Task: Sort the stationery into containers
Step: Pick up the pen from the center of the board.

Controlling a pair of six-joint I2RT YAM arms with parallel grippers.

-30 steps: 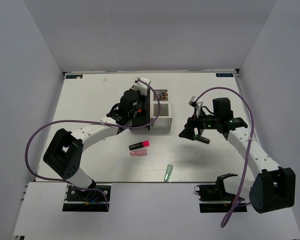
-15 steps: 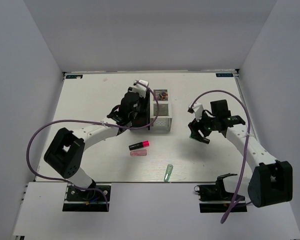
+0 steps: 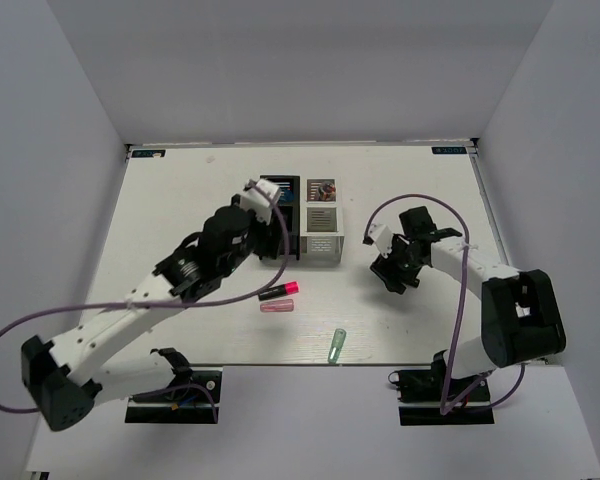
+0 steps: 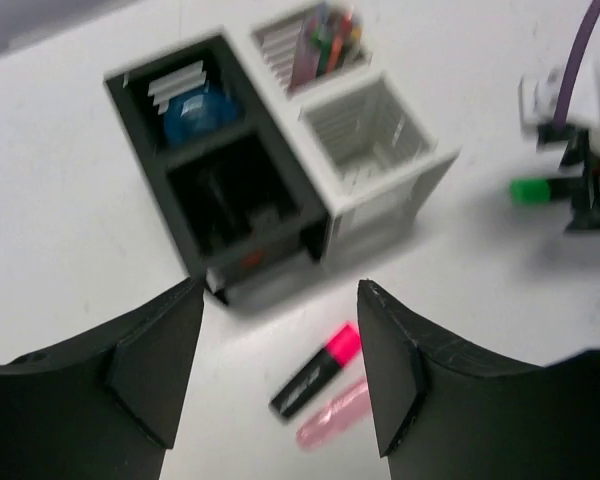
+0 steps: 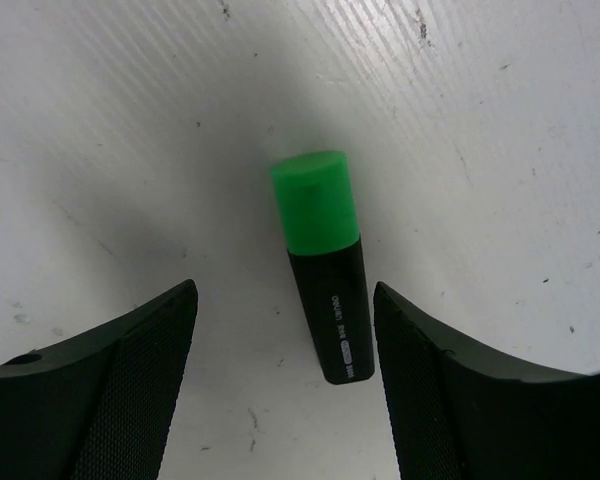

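- While its jaws stand wide apart and grip nothing, the right gripper [image 5: 282, 295] hangs low over a black marker with a green cap [image 5: 325, 270]. The marker lies flat on the counter [image 5: 500, 120] in the gap and touches neither jaw.
- From above, that marker is hidden under the right gripper; the left wrist view shows its green end and part of its black body, blurred.
- The left gripper [image 4: 280, 295] is also spread open and bare, held above the counter just in front of the containers [image 4: 315, 215]. The bottom edge of the left wrist view cuts off its jaws.
- Below its gap lie a black marker with a pink end [image 4: 318, 370] and, just beside it, a pink translucent stick [image 4: 335, 413], both soft with blur.
- In the containers, a blue tape roll [image 4: 195, 115] sits in the far black bin.
- A pink-green bundle [image 4: 325, 40] stands in the far white bin.
- The near black bin is too dark to make out what it holds.
- A pale green piece [image 3: 337, 344] lies alone near the counter's front edge, well apart from both grippers.
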